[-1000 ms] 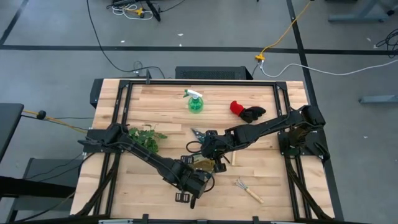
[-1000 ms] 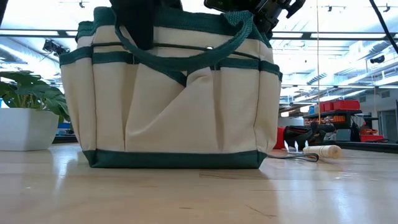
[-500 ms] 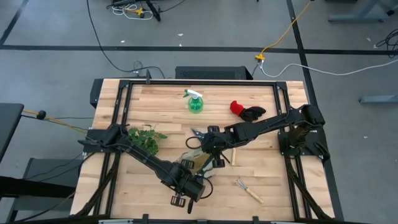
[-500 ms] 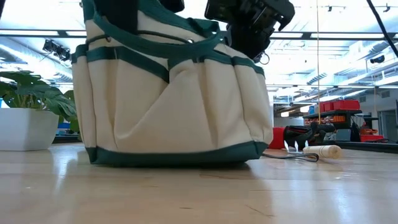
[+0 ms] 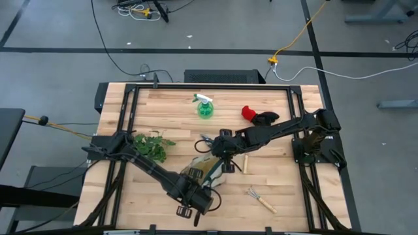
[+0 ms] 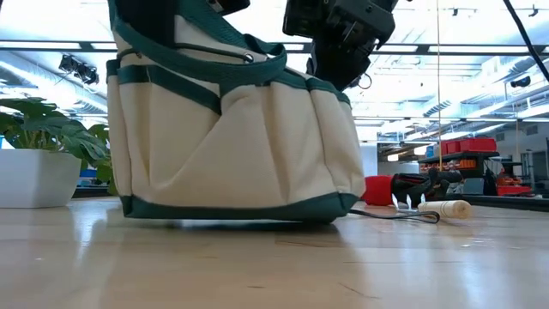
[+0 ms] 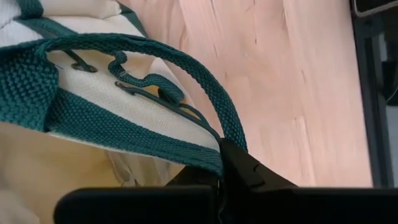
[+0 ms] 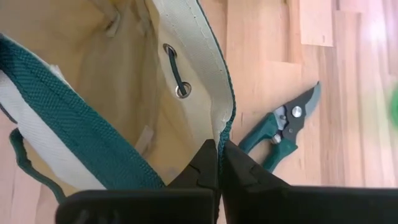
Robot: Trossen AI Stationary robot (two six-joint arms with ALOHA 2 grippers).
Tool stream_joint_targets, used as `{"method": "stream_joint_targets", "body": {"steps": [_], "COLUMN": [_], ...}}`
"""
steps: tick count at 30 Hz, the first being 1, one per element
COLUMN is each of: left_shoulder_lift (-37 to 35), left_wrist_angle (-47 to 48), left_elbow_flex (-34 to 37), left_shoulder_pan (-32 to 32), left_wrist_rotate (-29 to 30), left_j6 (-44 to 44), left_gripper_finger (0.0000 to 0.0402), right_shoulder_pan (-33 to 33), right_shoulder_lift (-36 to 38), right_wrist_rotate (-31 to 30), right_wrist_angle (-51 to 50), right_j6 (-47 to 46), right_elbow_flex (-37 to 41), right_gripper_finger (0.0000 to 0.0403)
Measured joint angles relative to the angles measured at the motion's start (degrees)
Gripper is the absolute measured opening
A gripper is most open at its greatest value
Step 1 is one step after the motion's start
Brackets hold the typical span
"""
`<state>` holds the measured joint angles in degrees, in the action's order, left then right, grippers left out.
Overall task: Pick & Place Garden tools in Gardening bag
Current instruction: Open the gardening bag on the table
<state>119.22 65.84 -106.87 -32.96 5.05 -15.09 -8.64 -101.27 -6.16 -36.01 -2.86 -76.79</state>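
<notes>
The beige gardening bag (image 5: 202,172) with green trim stands on its base at the table's near middle, and also shows in the low view (image 6: 232,146). My left gripper (image 5: 194,198) is shut on its near rim. My right gripper (image 5: 225,155) is shut on its far rim. The pruning shears (image 5: 207,142) lie just beyond the bag and show in the right wrist view (image 8: 283,127). The green spray bottle (image 5: 205,106) and the red-and-black gloves (image 5: 258,117) lie at the far side. One hand rake (image 5: 261,198) lies near right. A wooden handle (image 5: 246,162) lies beside the bag. My left gripper pinches the bag's green-trimmed rim (image 7: 202,160) between its two fingers, just beside the foot of a loop handle (image 7: 205,93). It holds the bag's near side, and the bag's base stays on the table. My right gripper pinches the bag's far rim (image 8: 225,127) between its two fingers, one finger inside the bag and one outside. It comes from above, near a metal eyelet (image 8: 181,91). The rim is drawn away from the other side and the mouth gapes open.
A potted leafy plant stands at the table's left, beside my left arm. Bare wood lies at the near left and near right. The low view shows a white planter (image 6: 34,176) to the bag's left.
My right gripper has gone toward the far edge and my left gripper a little toward the near-left, both now shut on the bag's rim. The bag's mouth has been drawn wider, its top has leaned over, and the bag has turned somewhat on the table.
</notes>
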Motion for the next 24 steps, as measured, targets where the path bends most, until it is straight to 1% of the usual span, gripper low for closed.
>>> {"method": "stream_joint_targets", "body": {"steps": [4, 7, 12, 18, 24], "left_shoulder_lift": [0.00, 0.00, 0.00, 0.00, 0.00], "left_wrist_angle": [0.89, 1.72, 3.84, 3.86, 4.07], "left_elbow_flex": [0.00, 0.00, 0.00, 0.00, 0.02], "left_shoulder_pan": [-0.23, -0.20, -0.47, -0.31, 0.23], "left_wrist_rotate": [-0.26, -0.71, 0.29, 1.46, 1.48], "left_j6": [0.74, 1.08, 1.50, 3.80, 3.05], "left_gripper_finger": [0.0007, 0.0006, 0.0007, 0.0012, 0.0018], "right_shoulder_pan": [0.00, 0.00, -0.10, -0.44, -0.57], "right_shoulder_lift": [0.52, 1.35, 1.97, 1.97, 1.97], "right_wrist_rotate": [-2.71, -3.10, 0.34, -0.69, 3.57], "right_wrist_angle": [-0.05, 0.00, 0.39, -0.51, 2.37], "right_j6": [-2.26, -2.72, -2.77, -2.81, -2.39], "right_elbow_flex": [0.00, 0.00, 0.00, 0.00, 0.04], "right_gripper_finger": [0.0001, 0.0001, 0.0001, 0.0002, 0.0018]}}
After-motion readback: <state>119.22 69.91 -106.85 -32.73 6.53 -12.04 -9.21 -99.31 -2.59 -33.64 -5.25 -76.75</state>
